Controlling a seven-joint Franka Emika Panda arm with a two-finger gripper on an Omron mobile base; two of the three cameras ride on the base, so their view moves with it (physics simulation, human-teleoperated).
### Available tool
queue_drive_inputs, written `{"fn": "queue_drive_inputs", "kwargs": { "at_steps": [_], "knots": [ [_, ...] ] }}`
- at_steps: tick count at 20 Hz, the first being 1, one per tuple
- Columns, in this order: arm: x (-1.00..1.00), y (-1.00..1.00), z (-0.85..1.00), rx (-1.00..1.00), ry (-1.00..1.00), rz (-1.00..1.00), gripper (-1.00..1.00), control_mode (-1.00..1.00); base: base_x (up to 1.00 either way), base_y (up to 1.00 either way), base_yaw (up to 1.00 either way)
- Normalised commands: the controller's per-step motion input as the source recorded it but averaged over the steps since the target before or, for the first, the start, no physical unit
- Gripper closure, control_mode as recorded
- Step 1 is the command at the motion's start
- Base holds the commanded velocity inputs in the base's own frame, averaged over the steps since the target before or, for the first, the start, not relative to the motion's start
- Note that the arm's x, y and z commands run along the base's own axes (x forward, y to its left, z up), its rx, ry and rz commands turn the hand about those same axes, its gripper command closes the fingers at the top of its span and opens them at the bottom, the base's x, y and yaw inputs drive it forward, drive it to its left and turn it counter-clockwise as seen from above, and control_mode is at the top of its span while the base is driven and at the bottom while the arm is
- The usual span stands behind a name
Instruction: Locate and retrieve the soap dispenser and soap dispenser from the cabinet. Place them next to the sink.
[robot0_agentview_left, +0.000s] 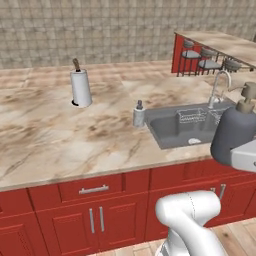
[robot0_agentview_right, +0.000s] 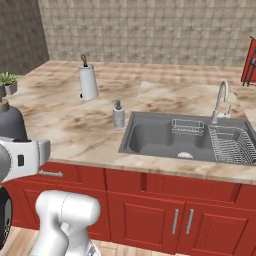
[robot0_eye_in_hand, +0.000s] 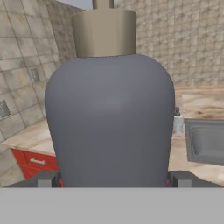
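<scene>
Gripper is clamped on the dark grey soap dispenser, which I'm holding in the air in front of the counter. Marbled soap dispenser stands just left of the sink.

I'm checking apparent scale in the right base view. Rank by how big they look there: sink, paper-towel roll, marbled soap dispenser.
1. sink
2. paper-towel roll
3. marbled soap dispenser
The roll stands farther back than the dispenser, so its true lead may be greater.
</scene>
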Motion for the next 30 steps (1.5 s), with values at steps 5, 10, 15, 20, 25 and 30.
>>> {"fn": "queue_drive_inputs", "kwargs": {
  "at_steps": [5,10,15,20,25,30],
  "knots": [
    [0.00,0.00,0.00,0.00,0.00,0.00,1.00,1.00,0.46,-0.23,0.02],
    [0.00,0.00,0.00,0.00,0.00,0.00,1.00,1.00,0.65,-0.14,0.03],
    [0.00,0.00,0.00,0.00,0.00,0.00,1.00,1.00,0.64,-0.12,0.06],
    [0.00,0.00,0.00,0.00,0.00,0.00,1.00,1.00,0.59,-0.13,0.06],
    [0.00,0.00,0.00,0.00,0.00,0.00,1.00,1.00,0.30,-0.03,0.02],
    [0.00,0.00,0.00,0.00,0.00,0.00,1.00,1.00,0.13,0.00,0.00]
  ]
}}
